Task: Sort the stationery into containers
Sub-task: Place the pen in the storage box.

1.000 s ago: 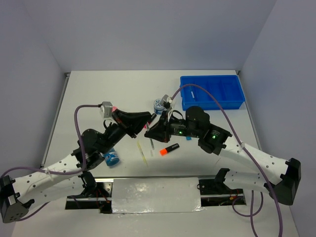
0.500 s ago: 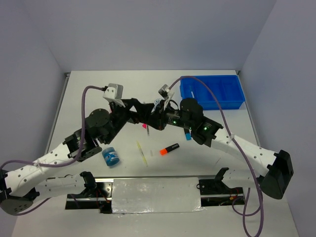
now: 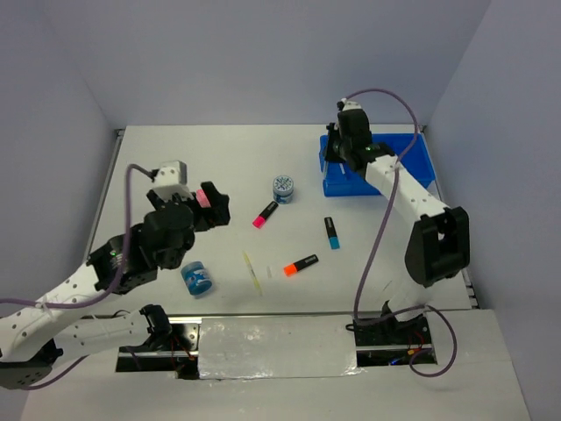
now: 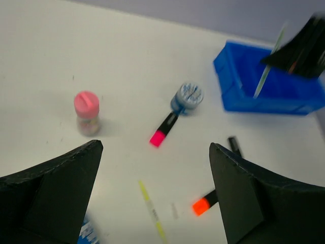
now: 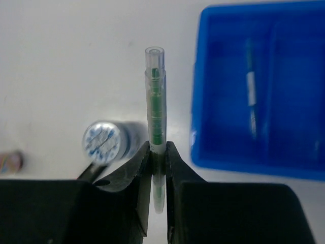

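One blue tray point(image 3: 344, 187) is seen. Three short black markers are counted: one pink-capped marker point(image 3: 264, 215), one orange-capped marker point(image 3: 301, 264), one blue-capped marker point(image 3: 331, 232). Two round blue jars are counted, a far jar point(image 3: 283, 188) and a near jar point(image 3: 196, 280). One pink-capped bottle point(image 4: 87, 113) is found. Three thin pens are counted: a yellow pen point(image 3: 252, 271), a green-cored pen point(image 5: 155, 101) and a white-banded pen point(image 5: 250, 86)

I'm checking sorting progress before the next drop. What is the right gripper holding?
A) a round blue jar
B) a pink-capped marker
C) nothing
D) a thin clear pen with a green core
D: the right wrist view shows the right gripper shut on a thin clear pen with a green core, which stands up between its fingers.
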{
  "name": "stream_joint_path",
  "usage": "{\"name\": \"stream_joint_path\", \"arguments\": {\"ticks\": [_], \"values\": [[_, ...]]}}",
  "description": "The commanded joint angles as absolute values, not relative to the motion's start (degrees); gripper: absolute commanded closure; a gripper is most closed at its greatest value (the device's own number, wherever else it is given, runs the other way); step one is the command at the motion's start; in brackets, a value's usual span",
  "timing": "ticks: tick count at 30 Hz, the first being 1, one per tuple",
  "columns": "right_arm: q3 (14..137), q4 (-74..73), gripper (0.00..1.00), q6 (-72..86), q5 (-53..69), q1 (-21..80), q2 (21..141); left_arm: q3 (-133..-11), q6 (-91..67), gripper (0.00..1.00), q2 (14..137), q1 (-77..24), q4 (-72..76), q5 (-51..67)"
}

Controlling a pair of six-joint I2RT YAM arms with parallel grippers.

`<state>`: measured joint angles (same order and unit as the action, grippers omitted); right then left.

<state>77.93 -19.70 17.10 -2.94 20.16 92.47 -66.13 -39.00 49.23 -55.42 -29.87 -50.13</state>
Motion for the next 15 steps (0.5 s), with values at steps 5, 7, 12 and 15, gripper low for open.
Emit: {"name": "stream_joint_path", "arguments": {"ticks": [5,7,12,15], "values": [[106.8,-33.3,0.98,10.5,-11.3,14.2,112.4,-57.7,-38.8,0.01,49.0,-55.2,-35.4,-42.1],[113.3,-36.2,0.95,8.9,-11.4,12.9,116.3,-56.8,-38.4,0.01,49.6,-55.1,-36.5,-41.1],[119.8,-37.5,0.91,5.8,-11.0,11.3,124.2,-59.4,-39.6,0.01,52.4,-54.9,-41.9,-41.1],[119.5,-36.8,0.88,6.1,-9.9,10.6,125.0,-59.6,-38.5,0.01,53.4,-54.8,-41.3,-39.1]]}}
